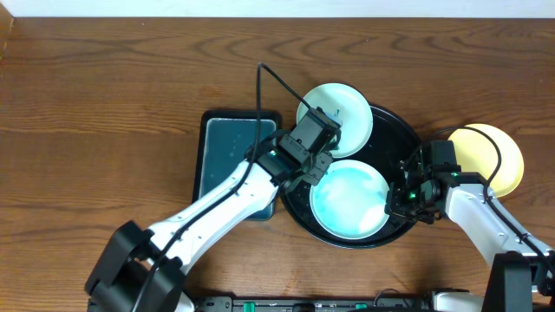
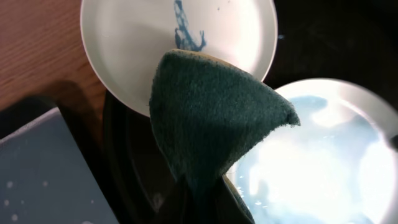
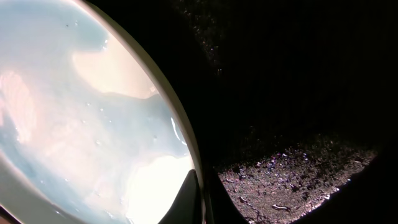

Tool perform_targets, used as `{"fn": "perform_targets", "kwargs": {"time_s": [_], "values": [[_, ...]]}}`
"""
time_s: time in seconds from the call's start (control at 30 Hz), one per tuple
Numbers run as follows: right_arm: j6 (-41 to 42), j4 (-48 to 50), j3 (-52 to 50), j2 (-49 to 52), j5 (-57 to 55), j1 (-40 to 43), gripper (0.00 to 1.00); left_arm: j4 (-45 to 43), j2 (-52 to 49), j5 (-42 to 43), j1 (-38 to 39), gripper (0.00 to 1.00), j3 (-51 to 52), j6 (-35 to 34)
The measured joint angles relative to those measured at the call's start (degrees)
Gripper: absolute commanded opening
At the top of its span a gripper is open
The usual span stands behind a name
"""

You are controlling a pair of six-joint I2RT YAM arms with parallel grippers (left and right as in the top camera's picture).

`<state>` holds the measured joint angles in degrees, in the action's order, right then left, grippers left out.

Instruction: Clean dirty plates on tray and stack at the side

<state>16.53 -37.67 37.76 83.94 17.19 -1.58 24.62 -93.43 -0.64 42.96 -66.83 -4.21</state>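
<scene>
While I watch the left wrist feed, the left gripper (image 1: 319, 143) is clamped on a folded dark green sponge (image 2: 211, 118), whose tip hangs over the gap between two plates. I cannot tell whether the sponge touches either plate. Ahead of it sits a pale plate (image 1: 347, 108) with a teal scribble (image 2: 185, 31) near its middle. It rests half on the upper rim of the black tray (image 1: 399, 130) and overhangs the table (image 1: 104, 104). Just beside it, fully inside the tray, lies a second plate (image 1: 347, 204) covered in a bluish wet film. The right gripper (image 1: 401, 201) has its jaws closed, and one finger (image 3: 189, 199) sits right against that wet plate's right rim. I cannot make out whether it nips the rim. A yellow plate (image 1: 494, 152) lies on the table off the tray's right side, beside the right arm. A teal rectangular tray (image 1: 227, 156) lies against the black tray's left side, under the left arm.
</scene>
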Motion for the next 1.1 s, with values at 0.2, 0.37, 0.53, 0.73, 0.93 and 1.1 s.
{"fn": "perform_targets", "kwargs": {"time_s": [0.2, 0.37, 0.53, 0.73, 0.93, 1.1], "values": [[0.02, 0.02, 0.00, 0.00, -0.13, 0.00, 0.01, -2.86, -1.62, 5.46, 0.11, 0.07, 0.37, -2.54], [0.00, 0.02, 0.00, 0.00, -0.22, 0.00, 0.01, -9.03, -5.53, 9.35, 1.09, 0.08, 1.14, -1.70], [0.02, 0.02, 0.00, 0.00, -0.28, 0.00, 0.01, -13.84, -9.94, 11.87, 2.23, 0.08, 1.49, 2.47], [0.02, 0.02, 0.00, 0.00, -0.33, 0.00, 0.01, -17.07, -13.00, 15.93, 2.38, 0.07, 1.51, 7.41], [0.02, 0.02, 0.00, 0.00, -0.42, 0.00, 0.01, -17.18, -14.47, 18.38, 2.36, 0.07, 1.51, 10.97], [0.00, 0.02, 0.00, 0.00, -0.46, 0.00, 0.01, -16.98, -14.84, 18.49, 1.36, 0.07, 1.51, 13.05]]}}
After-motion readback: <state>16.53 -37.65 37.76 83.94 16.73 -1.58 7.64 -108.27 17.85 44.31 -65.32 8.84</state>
